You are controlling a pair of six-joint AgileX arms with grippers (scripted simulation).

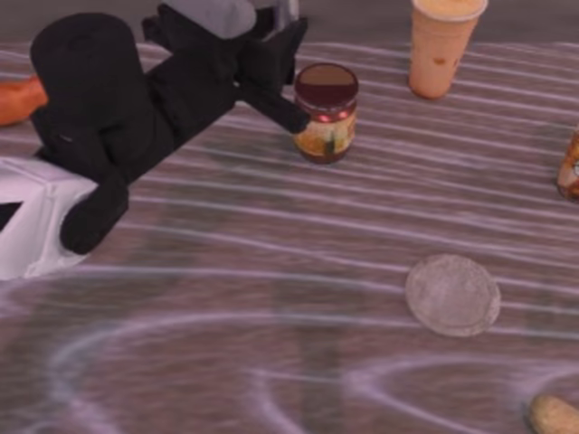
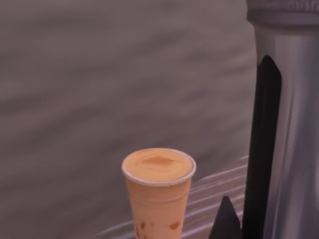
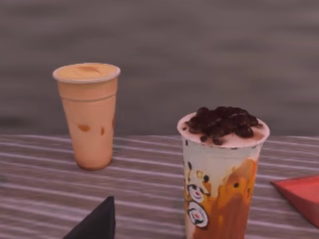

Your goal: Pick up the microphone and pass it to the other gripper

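Observation:
The microphone (image 1: 222,14) (image 2: 294,124) is a grey upright body with a black strip and a mesh band at its top. It rises out of my left gripper (image 1: 276,77) at the table's back left, close to the left wrist camera. My left gripper points toward the right and is shut on the microphone; one black fingertip (image 2: 227,221) rests against its black strip. The lower finger (image 1: 289,113) ends beside a jar. My right gripper (image 3: 99,224) is outside the top view and shows only as a black wedge in the right wrist view.
A jar with a dark red lid (image 1: 326,113) stands right beside the left gripper. An orange cup (image 1: 443,45) (image 2: 158,194) (image 3: 89,114) is at the back. A boba drink cup (image 3: 222,169) (image 1: 570,167) stands at the right edge. A round grey disc (image 1: 452,296) lies front right.

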